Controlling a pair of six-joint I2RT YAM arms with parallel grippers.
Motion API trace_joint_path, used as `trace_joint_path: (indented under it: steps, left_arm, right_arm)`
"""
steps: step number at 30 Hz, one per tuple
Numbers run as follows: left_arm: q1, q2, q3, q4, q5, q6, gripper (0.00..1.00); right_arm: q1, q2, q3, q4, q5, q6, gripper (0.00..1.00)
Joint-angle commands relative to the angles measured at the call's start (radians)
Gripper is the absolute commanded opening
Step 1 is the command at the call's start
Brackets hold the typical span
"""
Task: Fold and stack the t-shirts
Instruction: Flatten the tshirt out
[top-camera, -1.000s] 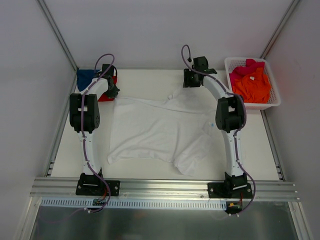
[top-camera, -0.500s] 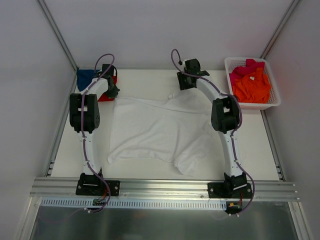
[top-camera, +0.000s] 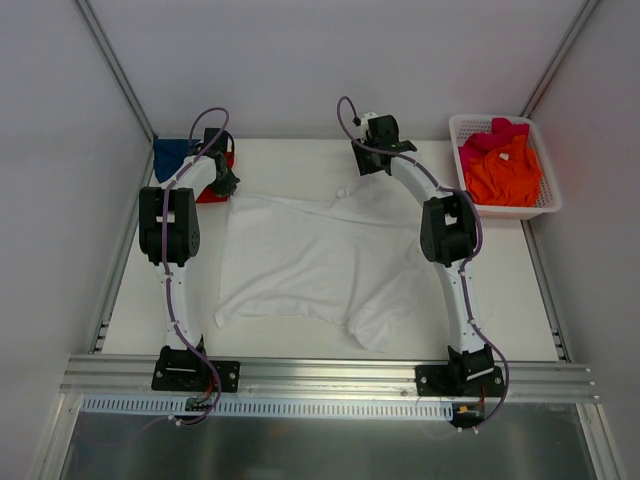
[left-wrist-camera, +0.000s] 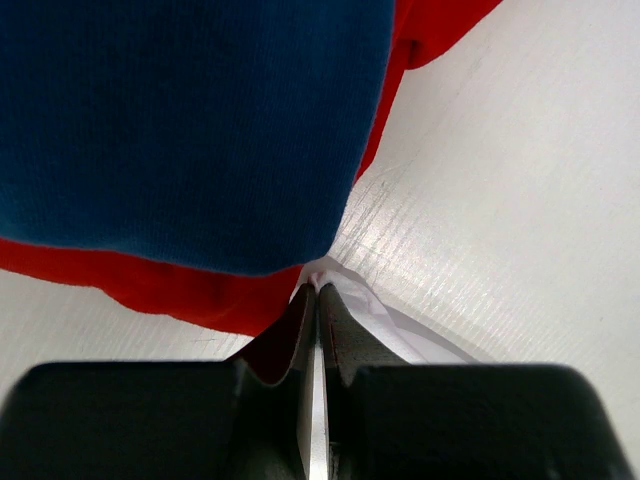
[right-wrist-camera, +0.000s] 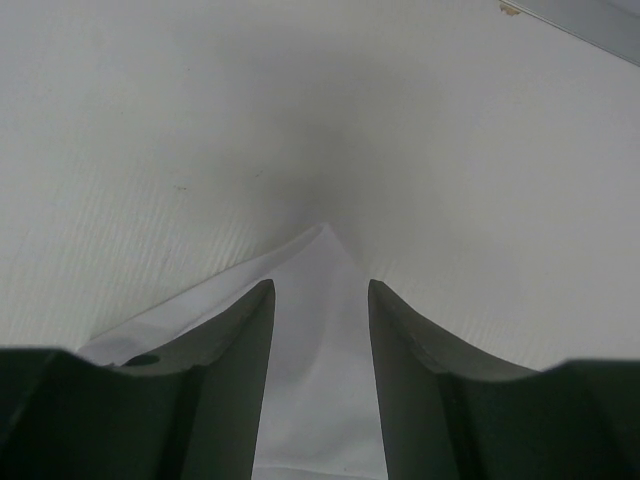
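Observation:
A large white t-shirt (top-camera: 320, 255) lies spread on the table. My left gripper (top-camera: 228, 186) is at its far left corner, shut on a pinch of the white cloth (left-wrist-camera: 400, 325); its tips (left-wrist-camera: 318, 290) touch the blue t-shirt (left-wrist-camera: 190, 120), which lies on the red one (left-wrist-camera: 190, 295). These two show at the back left, blue t-shirt (top-camera: 170, 155) and red t-shirt (top-camera: 212, 192). My right gripper (top-camera: 362, 168) is open at the shirt's far edge, its fingers (right-wrist-camera: 320, 290) astride a pointed corner of white cloth (right-wrist-camera: 320, 400).
A white lattice basket (top-camera: 546, 206) stands at the back right and holds the orange t-shirt (top-camera: 505, 170) and the pink t-shirt (top-camera: 505, 130). Metal rails run along both sides and the near edge of the table.
My right gripper has moved left and a little farther back along the shirt's far edge. The left arm has not moved.

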Motion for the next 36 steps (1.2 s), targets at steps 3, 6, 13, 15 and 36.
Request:
trace_joint_path:
  steps: [3,6,13,15,36]
  left_arm:
    - [0.008,0.013,0.034,-0.014,0.009,0.014,0.0]
    - [0.008,0.013,0.034,-0.012,0.011,0.016,0.0]
    - [0.01,0.013,0.039,-0.012,0.014,0.016,0.0]
    - [0.01,0.016,0.04,-0.012,0.017,0.017,0.0]
    - [0.011,0.016,0.037,-0.011,0.02,0.014,0.0]
  right_arm:
    - [0.006,-0.015,0.013,0.036,0.022,-0.026,0.46]
    - [0.006,-0.047,-0.052,0.099,0.025,-0.032,0.46]
    - [-0.008,-0.053,-0.064,0.128,0.005,0.01,0.46]
    - [-0.011,-0.053,-0.054,0.113,0.019,0.041,0.47]
    - [-0.063,-0.041,-0.01,0.001,-0.078,0.21,0.47]
